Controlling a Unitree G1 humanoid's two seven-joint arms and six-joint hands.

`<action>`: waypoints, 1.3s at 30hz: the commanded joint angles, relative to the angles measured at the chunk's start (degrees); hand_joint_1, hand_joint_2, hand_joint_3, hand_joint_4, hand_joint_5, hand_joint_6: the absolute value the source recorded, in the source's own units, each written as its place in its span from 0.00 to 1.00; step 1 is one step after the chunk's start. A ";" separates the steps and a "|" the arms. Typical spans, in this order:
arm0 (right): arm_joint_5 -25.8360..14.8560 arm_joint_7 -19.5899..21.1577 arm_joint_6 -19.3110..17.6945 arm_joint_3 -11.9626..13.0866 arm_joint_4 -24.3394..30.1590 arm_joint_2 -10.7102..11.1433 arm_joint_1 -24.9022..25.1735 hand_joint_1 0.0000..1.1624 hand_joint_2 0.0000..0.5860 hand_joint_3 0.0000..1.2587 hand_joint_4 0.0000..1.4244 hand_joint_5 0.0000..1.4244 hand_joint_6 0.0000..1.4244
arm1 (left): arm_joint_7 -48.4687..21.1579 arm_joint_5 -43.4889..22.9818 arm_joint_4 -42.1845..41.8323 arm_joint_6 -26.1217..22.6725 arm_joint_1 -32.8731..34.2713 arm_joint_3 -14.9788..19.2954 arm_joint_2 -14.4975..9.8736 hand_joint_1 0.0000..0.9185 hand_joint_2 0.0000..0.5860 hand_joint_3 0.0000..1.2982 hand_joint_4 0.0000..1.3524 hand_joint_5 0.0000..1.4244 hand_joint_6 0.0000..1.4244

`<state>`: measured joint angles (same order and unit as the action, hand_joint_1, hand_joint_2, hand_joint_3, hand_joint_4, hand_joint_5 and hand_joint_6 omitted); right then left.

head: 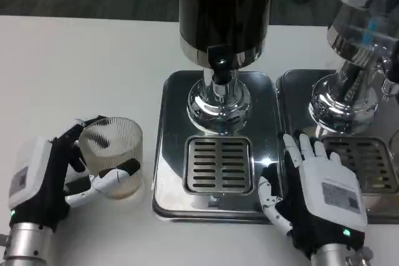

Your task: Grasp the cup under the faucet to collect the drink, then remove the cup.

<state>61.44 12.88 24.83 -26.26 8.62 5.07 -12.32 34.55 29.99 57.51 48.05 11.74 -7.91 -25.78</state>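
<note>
Left hand point(59, 175): white back, black-and-white fingers wrapped round the cup point(114, 157), one finger across its near wall and others behind the far side; it holds the cup upright on the white table point(75, 66).

Cup: clear ribbed glass or plastic, cylindrical, long axis vertical, mouth up (whether there is drink inside I cannot tell). It stands left of the tray, well off from the faucet point(219, 71), which lies up and to the right of it. That offset is what the next move turns on, I judge: the cup must travel rightward over the tray lip to sit on the grate point(218, 164) under the spout.

Right hand point(318, 188): holding nothing, fingers spread, resting flat near the tray's right edge, nearer the faucet than the left.

Dispenser point(224, 10): dark cylinder, chrome collar and pedestal.

Drip tray point(171, 154): polished steel, rounded corners, slotted grate.

Second dispenser point(355, 60): chrome, on its own tray, far right.
</note>
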 commanded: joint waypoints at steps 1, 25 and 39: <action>-0.41 0.09 0.35 0.22 -0.73 -0.08 0.61 0.09 0.85 0.07 0.00 0.00 0.00 | 2.28 0.23 -1.75 0.83 0.68 0.17 0.02 0.53 0.21 0.32 0.44 0.58 0.63; 0.10 1.04 0.36 0.14 -0.26 -0.06 0.08 0.11 0.84 0.05 0.00 0.00 0.00 | 3.76 4.68 -8.51 1.47 1.64 -1.68 0.26 0.56 0.24 0.33 0.43 0.57 0.62; 0.27 1.60 1.31 0.16 -0.21 -0.74 0.21 0.12 0.86 0.05 0.00 0.00 0.00 | 3.87 8.54 -0.78 -2.65 11.94 -7.59 5.99 0.57 0.25 0.33 0.43 0.56 0.62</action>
<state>61.49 13.49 25.50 -26.18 8.43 4.81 -12.27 38.11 39.12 53.79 45.79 20.24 -14.75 -21.17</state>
